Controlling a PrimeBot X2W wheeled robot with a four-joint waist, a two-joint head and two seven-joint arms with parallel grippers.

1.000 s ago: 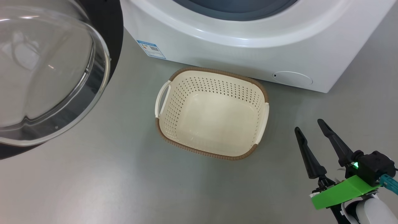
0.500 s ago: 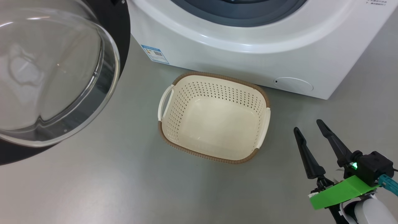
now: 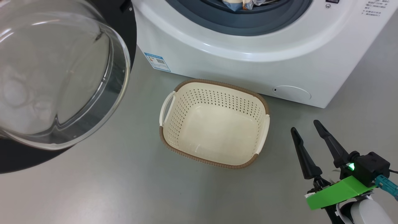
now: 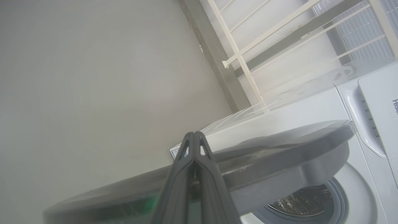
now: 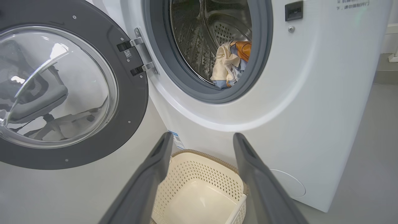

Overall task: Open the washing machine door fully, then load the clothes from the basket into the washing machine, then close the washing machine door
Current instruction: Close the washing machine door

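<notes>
Cream perforated basket [image 3: 214,97], seemingly cream-orange clothes [image 5: 228,67]

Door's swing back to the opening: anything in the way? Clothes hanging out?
Nothing visible. The clothes lie inside the drum, behind the gasket, not over its lip. The basket sits low on the floor, seemingly under the sweep of the washing machine door.
</notes>
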